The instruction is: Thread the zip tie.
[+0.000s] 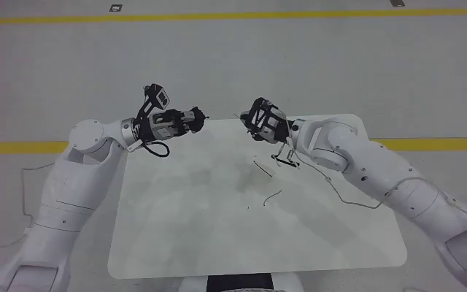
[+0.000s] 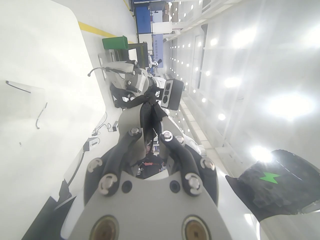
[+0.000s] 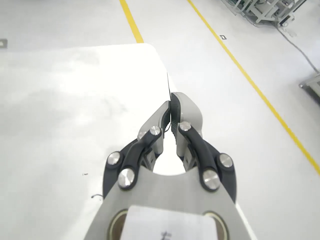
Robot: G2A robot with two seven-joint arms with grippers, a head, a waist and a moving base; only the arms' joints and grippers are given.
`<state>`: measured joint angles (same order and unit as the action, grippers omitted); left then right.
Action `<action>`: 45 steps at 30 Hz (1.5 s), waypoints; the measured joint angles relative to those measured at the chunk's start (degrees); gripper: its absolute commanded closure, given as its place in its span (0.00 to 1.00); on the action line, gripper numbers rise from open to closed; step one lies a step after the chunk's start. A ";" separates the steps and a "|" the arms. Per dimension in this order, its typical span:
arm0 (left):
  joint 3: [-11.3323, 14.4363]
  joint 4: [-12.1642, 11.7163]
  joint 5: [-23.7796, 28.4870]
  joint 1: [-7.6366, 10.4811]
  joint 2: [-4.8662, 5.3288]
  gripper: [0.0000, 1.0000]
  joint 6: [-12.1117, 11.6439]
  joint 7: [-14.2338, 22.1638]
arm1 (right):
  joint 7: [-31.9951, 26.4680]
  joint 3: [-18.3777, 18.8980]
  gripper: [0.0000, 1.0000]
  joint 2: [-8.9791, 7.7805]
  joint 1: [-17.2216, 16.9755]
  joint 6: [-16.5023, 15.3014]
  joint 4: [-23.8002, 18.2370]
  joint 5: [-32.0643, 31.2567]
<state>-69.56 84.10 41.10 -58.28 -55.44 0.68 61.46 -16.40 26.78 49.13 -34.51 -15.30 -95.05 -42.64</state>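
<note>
Right gripper (image 3: 170, 106): shut all the way, the two pads pressed flat against a thin black zip tie (image 3: 168, 84). A short, straight end of the tie standing out past the fingertips, in line with the fingers; the rest hidden between the pads and behind them. Held in the air above the far edge of the white table (image 1: 182, 219), not touching it, with the free end directed toward the other arm.

Left gripper (image 1: 198, 119): also raised, over the far left corner of the table, turned to face the right gripper. Tip to tip, near but apart, with a clear gap between. Fingers drawn together, pads meeting; impossible to tell about any small thing pinched there (tips dark and overlapping in the left wrist view).

Lying flat on the table, between the middle and the right arm: a straight spare tie (image 1: 263, 168) and, a little nearer to the robot, a curved spare tie (image 1: 273, 195), apart from each other. Left of the curved one, slightly nearer to the robot, a small piece, too small to name with certainty.

Past the table, grey floor with a yellow line (image 1: 219, 16) along it.
</note>
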 measured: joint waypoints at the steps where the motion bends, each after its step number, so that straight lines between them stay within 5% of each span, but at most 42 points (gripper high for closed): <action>1: 0.00 0.00 0.00 0.00 0.00 1.00 0.00 0.00 | -0.46 0.58 1.00 0.11 -0.46 0.55 0.08 2.13; 15: 0.00 0.00 0.00 0.00 0.00 1.00 0.00 0.00 | -8.27 6.83 1.00 2.43 -7.40 7.89 2.78 35.69; 29: 0.00 0.00 0.00 0.00 0.00 1.00 0.00 0.00 | -6.32 8.14 1.00 2.80 -8.98 9.06 3.10 38.80; 45: 0.00 0.00 0.00 0.00 0.00 1.00 0.00 0.00 | -7.87 14.92 1.00 5.49 -14.57 24.83 2.96 68.59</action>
<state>-69.56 84.10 41.10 -58.28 -55.44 0.68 61.46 -24.27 41.70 54.63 -49.08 9.53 -92.09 25.94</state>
